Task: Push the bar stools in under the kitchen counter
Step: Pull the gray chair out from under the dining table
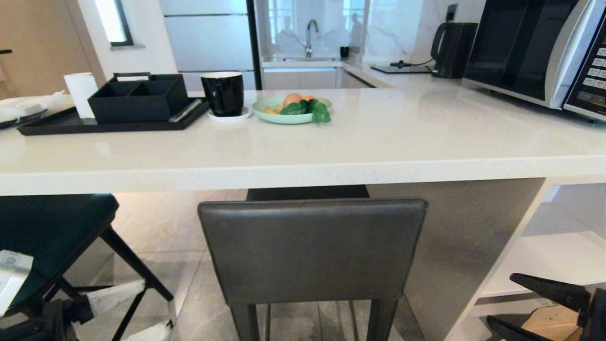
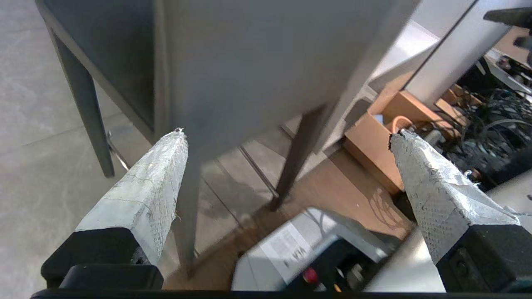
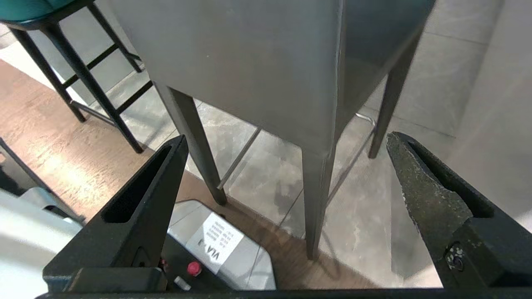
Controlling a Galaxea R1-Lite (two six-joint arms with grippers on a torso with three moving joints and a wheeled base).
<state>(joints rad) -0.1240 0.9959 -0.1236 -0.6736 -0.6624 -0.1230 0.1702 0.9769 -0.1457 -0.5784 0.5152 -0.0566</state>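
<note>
Both grippers stand wide open and hold nothing. Low at the near left, the left gripper point(image 2: 286, 135) shows its white-wrapped fingers point(image 1: 116, 293) beside the teal stool's black legs; in its own wrist view the two taped fingers point(image 2: 143, 195) spread apart with the grey stool's back filling the space ahead of them, not touching it as far as can be told. At the near right corner, the right gripper point(image 3: 286, 141) shows its bare black fingers point(image 1: 551, 290) in front of the open white shelves point(image 1: 544, 265); its wrist view has the grey stool's rear leg between the spread fingers, apart from both. The dark grey stool point(image 1: 312, 251) stands in the middle, square back toward the near side, its seat already reaching under the front edge of the kitchen counter point(image 1: 378, 142) while the back remains out on the near side. The teal stool point(image 1: 52, 232) stands to the left, its seat partly under the counter's edge, its thin black legs on the grey tiled floor point(image 1: 165, 222). On the countertop lie a black tray point(image 1: 71, 124) with a black organiser box point(image 1: 137, 97), a black mug point(image 1: 223, 93) on a white saucer, and a pale green plate point(image 1: 265, 113) with vegetables; a microwave point(image 1: 535, 47) sits at the far right, a kettle point(image 1: 452, 47) beyond it. A cardboard box point(image 2: 374, 137) rests on the floor by the shelves.
</note>
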